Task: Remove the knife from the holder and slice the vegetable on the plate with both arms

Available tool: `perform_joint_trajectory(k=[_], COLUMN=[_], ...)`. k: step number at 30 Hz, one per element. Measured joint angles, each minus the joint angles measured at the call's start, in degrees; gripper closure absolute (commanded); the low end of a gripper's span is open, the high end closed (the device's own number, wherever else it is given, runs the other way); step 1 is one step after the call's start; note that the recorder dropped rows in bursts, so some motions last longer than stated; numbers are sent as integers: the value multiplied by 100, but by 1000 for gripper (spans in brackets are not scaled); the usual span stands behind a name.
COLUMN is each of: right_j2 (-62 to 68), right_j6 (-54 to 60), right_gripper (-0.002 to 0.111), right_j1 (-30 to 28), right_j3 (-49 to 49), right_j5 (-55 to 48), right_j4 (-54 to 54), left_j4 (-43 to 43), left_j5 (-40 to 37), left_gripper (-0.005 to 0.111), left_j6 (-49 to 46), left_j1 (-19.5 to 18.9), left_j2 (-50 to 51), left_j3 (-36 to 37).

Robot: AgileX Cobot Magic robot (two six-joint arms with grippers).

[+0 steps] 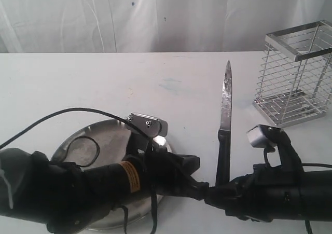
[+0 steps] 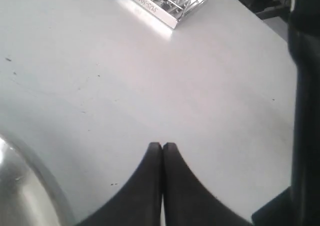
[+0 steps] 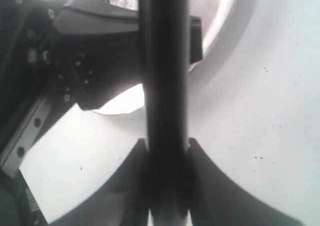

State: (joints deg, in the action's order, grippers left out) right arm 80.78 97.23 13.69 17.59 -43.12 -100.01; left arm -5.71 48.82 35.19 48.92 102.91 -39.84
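The knife (image 1: 225, 114) stands upright above the table, blade tip pointing away from me, its black handle (image 3: 167, 60) clamped between the fingers of my right gripper (image 3: 167, 146). In the exterior view that right gripper (image 1: 222, 186) is low, right of the plate (image 1: 96, 135). My left arm lies across the steel plate and hides most of it. My left gripper (image 2: 162, 147) is shut with nothing in it, over bare table just past the plate rim (image 2: 30, 176), close beside the knife handle. The vegetable is hidden. The empty wire holder (image 1: 296, 76) stands at the far right.
The holder's base (image 2: 167, 3) also shows in the left wrist view. A black cable (image 1: 62, 112) loops over the left arm and plate. White table surface (image 1: 129, 73) stretches behind the plate, with a white curtain beyond it.
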Motion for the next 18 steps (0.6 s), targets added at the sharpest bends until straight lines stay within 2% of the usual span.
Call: perform_joint_trajectory(k=[5,9,13,16,18], right_j2=[-310,-579,-656,-656,-656], right_j6=[-459,-1318,-3057,-4858,-6190], right_gripper=[108,108,108,108,108], right_j1=[0,65,537,1003,1300], right_j3=[0,30,457,1007,1476], right_j5=[218,783,975,1020,940], right_j4=[103,793,2394,4205,5492], left_j4=[36,36,55,40,40], left_j5=[-1032,-2026,-3163,-3919,-4151], left_gripper=[107,107,107,107,107], left_j6=[-1200,-2614,-3584,-3968,-3997], left_j1=[-394,-885,-1231,-1518,-1844], left_j2=[-812,-1624,-2474,-3082,-3416], left_j3=[0,0,0,0,0])
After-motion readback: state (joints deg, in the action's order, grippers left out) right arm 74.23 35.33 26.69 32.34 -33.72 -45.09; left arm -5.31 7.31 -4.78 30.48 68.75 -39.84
